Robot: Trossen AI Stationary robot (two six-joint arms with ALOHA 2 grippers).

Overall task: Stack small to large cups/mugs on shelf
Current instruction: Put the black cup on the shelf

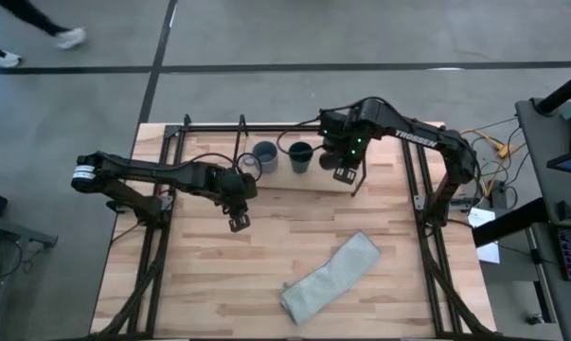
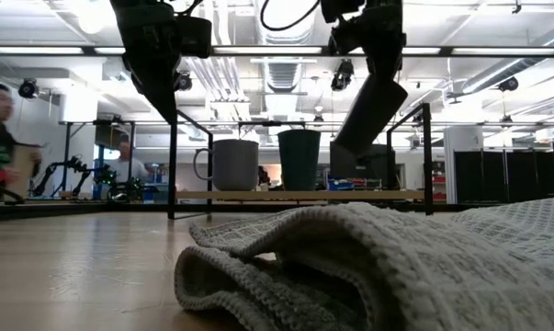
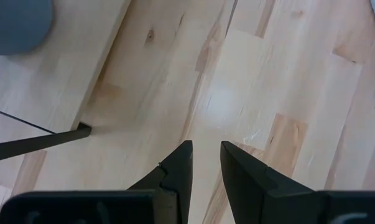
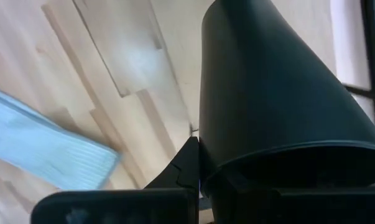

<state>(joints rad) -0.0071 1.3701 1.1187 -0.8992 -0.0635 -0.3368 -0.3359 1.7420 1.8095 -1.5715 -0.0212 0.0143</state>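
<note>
- Right tool (image 1: 347, 163) was clamped on the black cup (image 2: 368, 112), carrying it tilted in the air over the shelf's (image 2: 295, 195) right end.
- Teal cup (image 1: 301, 154) and grey-blue mug (image 1: 264, 156) stood upright in a row on the shelf, just left of the held cup.
- Left tool (image 3: 204, 163) hung slightly open and empty over the surface (image 1: 266, 246), in front of the mug.

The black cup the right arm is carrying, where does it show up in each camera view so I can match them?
High view: mostly hidden under the right gripper, right of the dark teal cup.
Low view: the black cup hangs tilted above the shelf, right of the teal cup.
Left wrist view: not in it.
Right wrist view: fills the right half, held in that gripper.
Shared landmark: the grey-green cloth.
</note>
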